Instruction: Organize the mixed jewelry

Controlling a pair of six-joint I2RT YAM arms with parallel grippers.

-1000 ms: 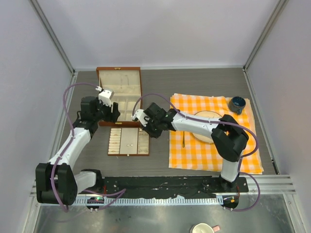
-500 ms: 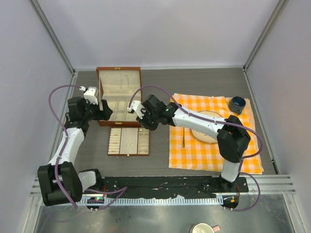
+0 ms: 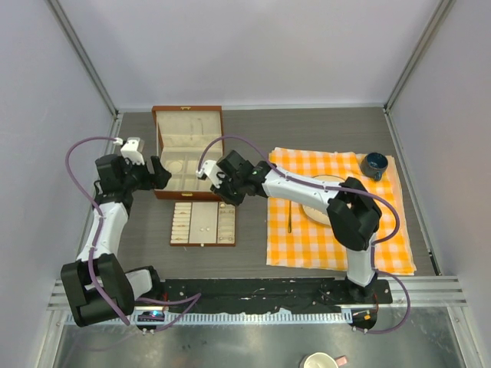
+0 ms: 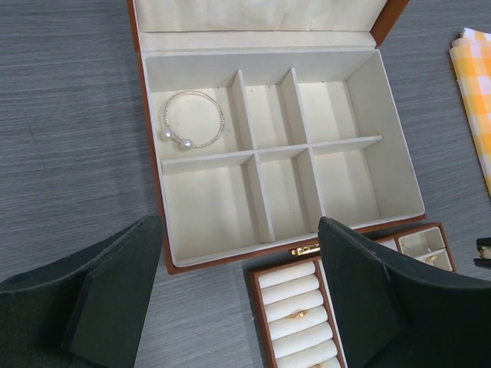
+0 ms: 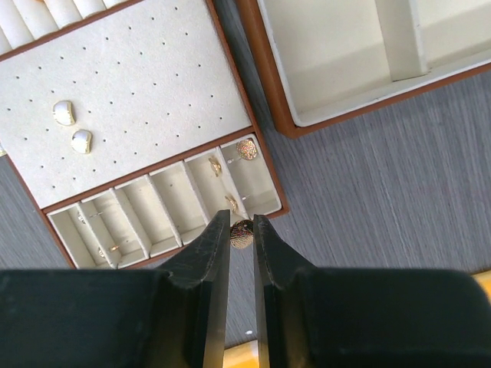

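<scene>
My right gripper (image 5: 242, 230) is shut on a small round gold stud (image 5: 242, 234), just off the edge of the brown tray (image 5: 265, 216) beside its row of small compartments. Other gold pieces (image 5: 245, 149) lie in those compartments, and two white studs (image 5: 64, 113) sit on the tray's dotted pad. In the top view the right gripper (image 3: 230, 198) hangs at the tray's far right corner. My left gripper (image 4: 239, 253) is open and empty, near the front of the open box (image 4: 153, 192). A silver hoop bracelet (image 4: 185, 142) with two pearls lies in the box's far left compartment. A gold ring (image 4: 295, 314) sits in the tray's rolls.
The wooden box (image 3: 188, 195) stands open with its lid up at the back left, and the tray (image 3: 173, 244) lies in front of it. An orange checked cloth (image 3: 291, 245) at right holds a plate (image 3: 326, 213), a dark blue cup (image 3: 375, 163) and a fork (image 3: 289, 218).
My left arm has drawn back to the left, away from the box. My right gripper has moved up and left along the tray's right edge toward the box, still closed.
</scene>
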